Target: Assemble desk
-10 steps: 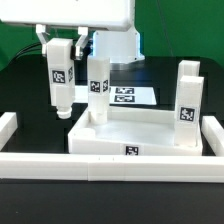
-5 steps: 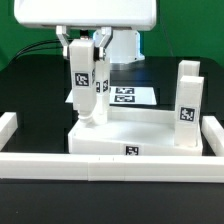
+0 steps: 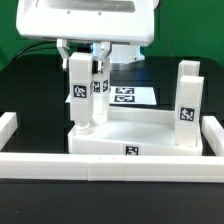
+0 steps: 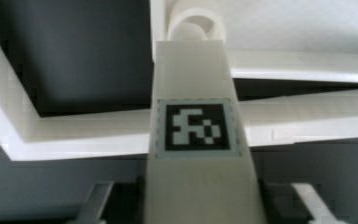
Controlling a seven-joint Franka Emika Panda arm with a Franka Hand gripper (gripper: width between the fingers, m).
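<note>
My gripper point(image 3: 83, 56) is shut on a white tagged desk leg point(image 3: 82, 95) and holds it upright. The leg's lower end is at the near left corner of the white desk tabletop point(image 3: 135, 137). I cannot tell if it sits in the socket. In the wrist view the leg point(image 4: 202, 120) runs away from the gripper point(image 4: 202, 196) toward the tabletop's corner point(image 4: 309, 90). A second leg point(image 3: 100, 88) stands just behind the held one. Two more legs point(image 3: 187, 108) point(image 3: 190, 72) stand at the tabletop's right side.
The marker board point(image 3: 128, 97) lies flat behind the tabletop. Long white border rails run along the front point(image 3: 110, 166), the exterior view's left point(image 3: 8, 130) and right point(image 3: 212, 135). The table is black point(image 3: 30, 100).
My gripper has carried the leg toward the exterior view's right and lowered it, from left of the tabletop to its near left corner. The other legs and the tabletop have not moved.
</note>
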